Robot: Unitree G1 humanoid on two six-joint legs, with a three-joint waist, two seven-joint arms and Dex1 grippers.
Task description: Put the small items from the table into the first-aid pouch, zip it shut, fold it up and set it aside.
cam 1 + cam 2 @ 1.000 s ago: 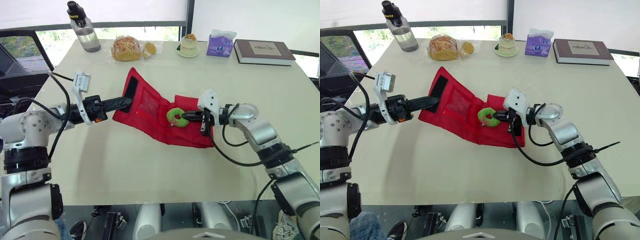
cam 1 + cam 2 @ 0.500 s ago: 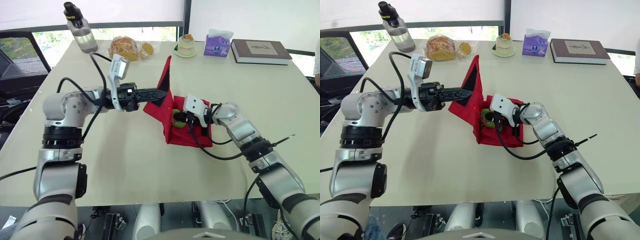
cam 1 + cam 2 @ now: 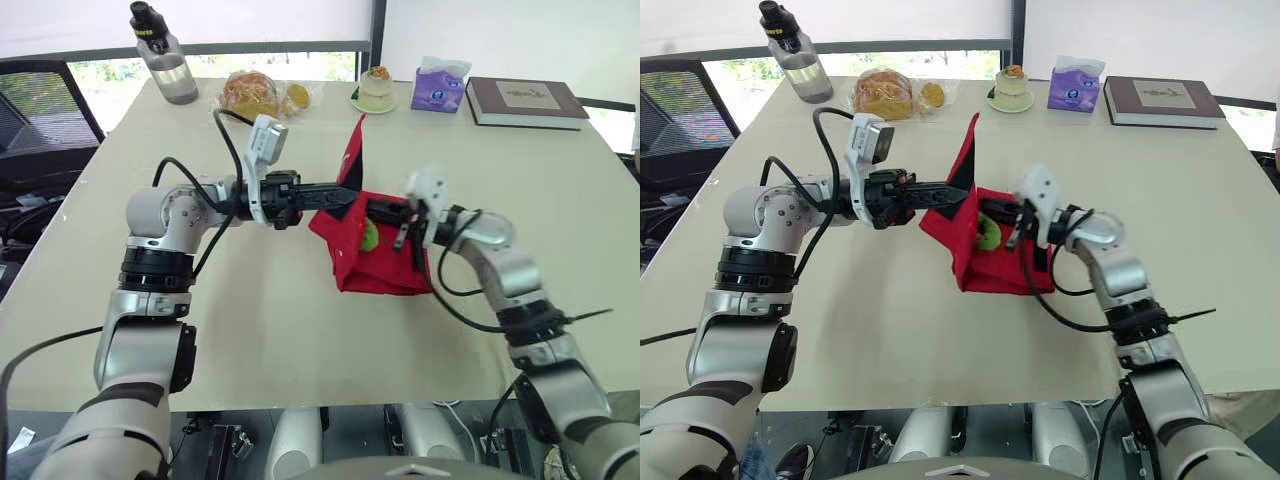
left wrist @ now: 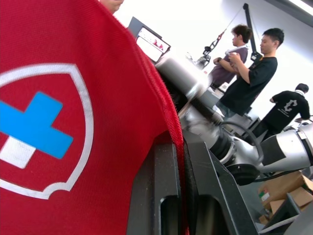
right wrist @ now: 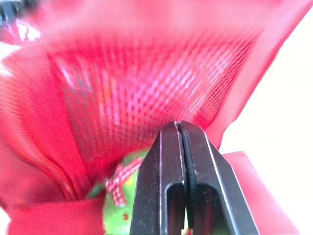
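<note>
head views: left gripper [image 3: 343,196] has raised the red first-aid pouch [image 3: 378,272] flap upright; green item [image 3: 370,237] now lies inside.
left wrist: fingers [image 4: 161,186] clamp the fabric.
right wrist: right gripper [image 5: 178,125] closed, empty, beside it; one item packed.

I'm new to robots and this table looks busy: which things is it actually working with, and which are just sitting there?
Part of the job: red pouch, green toy in its fold.
Just lying about: water bottle, bagged bread, small cake, tissue pack, book.
</note>
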